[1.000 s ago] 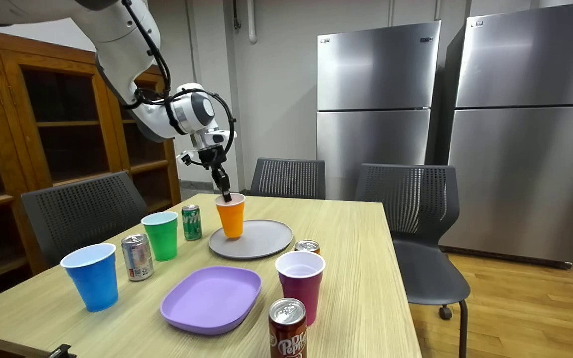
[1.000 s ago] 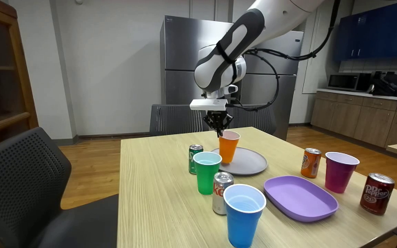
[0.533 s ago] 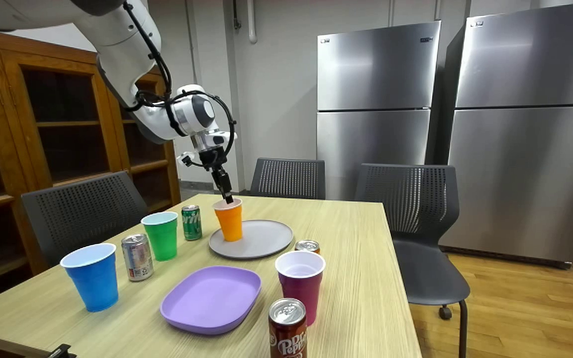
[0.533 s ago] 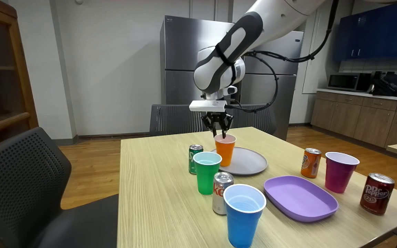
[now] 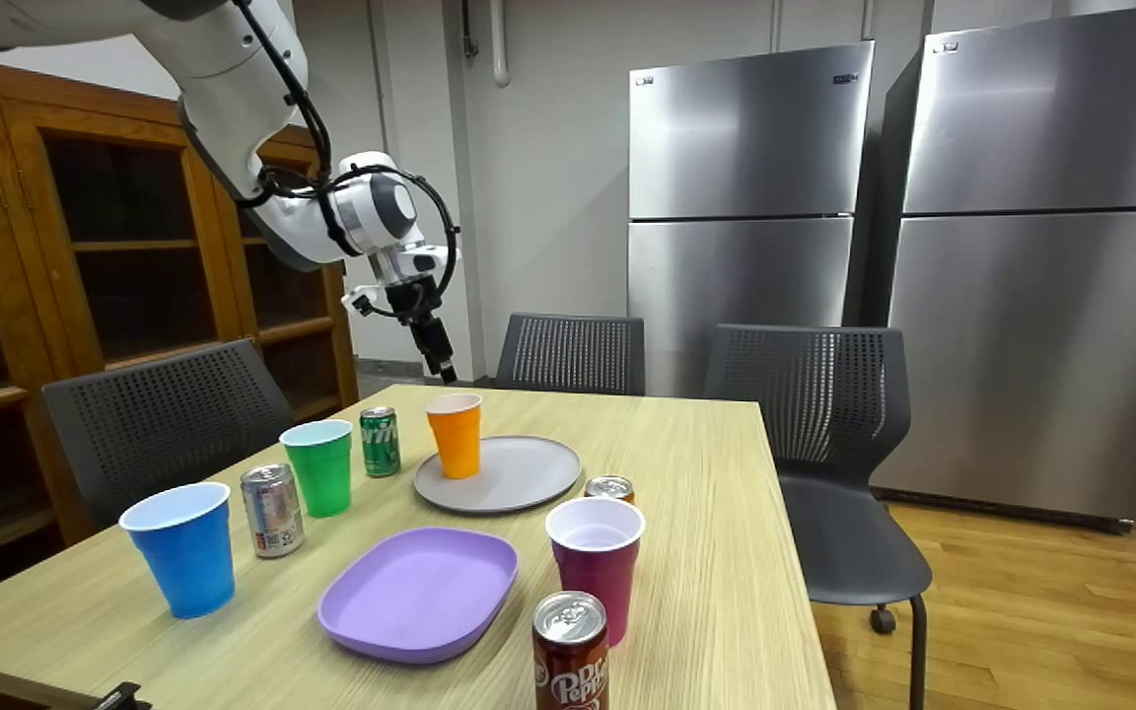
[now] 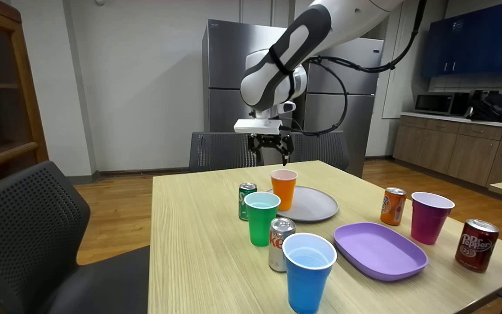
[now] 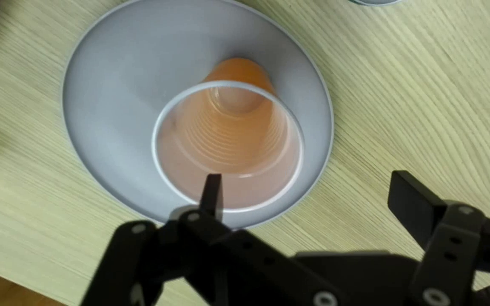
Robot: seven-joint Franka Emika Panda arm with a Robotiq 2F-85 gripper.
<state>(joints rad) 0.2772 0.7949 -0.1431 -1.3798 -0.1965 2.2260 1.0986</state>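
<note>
Spread gripper above an orange cup on a gray plate

From my remote station, I have the arm reaching over a wood-grain table. The gripper's two black fingers are spread wide; in the wrist view, the gap between them takes in part of the orange cup and part of the tabletop. Both exterior views show the fingertips above the cup's rim and apart from it. In the wrist view, one finger overlaps the rim, while the other appears over the tabletop beside the plate.

The orange cup stands upright on the gray plate, off center, on the side nearer the green Sprite can. Seen from above, its ribbed inner wall and round base are visible. Along that same side of the table I see, in order from the Sprite can, a green cup, a silver can and a blue cup. Opposite them are an orange can, a maroon cup and a Dr Pepper can. A purple plate lies between these two groups. Dark chairs stand around the table, with two steel refrigerators behind it and a wooden cabinet to one side.
</note>
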